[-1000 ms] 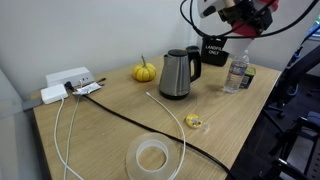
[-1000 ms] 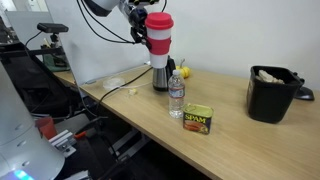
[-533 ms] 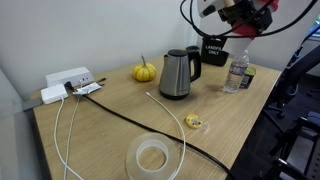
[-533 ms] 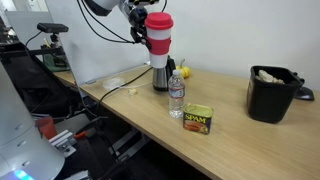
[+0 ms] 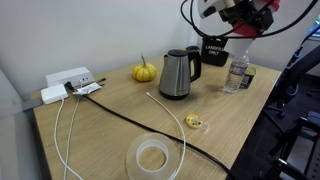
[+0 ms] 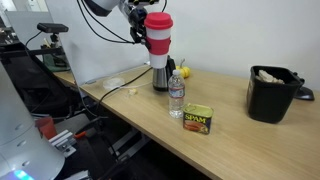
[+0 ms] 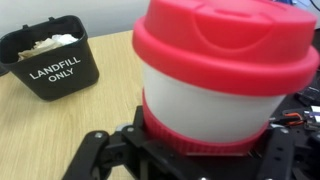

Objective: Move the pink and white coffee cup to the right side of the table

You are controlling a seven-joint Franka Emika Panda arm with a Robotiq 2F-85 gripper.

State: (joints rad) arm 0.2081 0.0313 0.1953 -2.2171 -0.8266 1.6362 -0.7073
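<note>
Light wood table (image 5: 110, 128) carries a kettle (image 5: 176, 73) and a water bottle (image 5: 236, 72); in the air above, the gripper (image 7: 205, 150) clamps the pink and white coffee cup (image 6: 159, 40) upright.

On the tabletop (image 5: 110, 125): kettle (image 5: 176, 74) near the middle, tape roll (image 5: 153, 158) by one edge, black bin (image 5: 214, 51) at a corner.

in an exterior view, on the table (image 5: 228, 112), a small pumpkin (image 5: 145, 72) sits left of the kettle (image 5: 176, 73), a water bottle (image 5: 236, 73) right of it, a tape roll (image 5: 153, 157) nearer the front edge.
</note>
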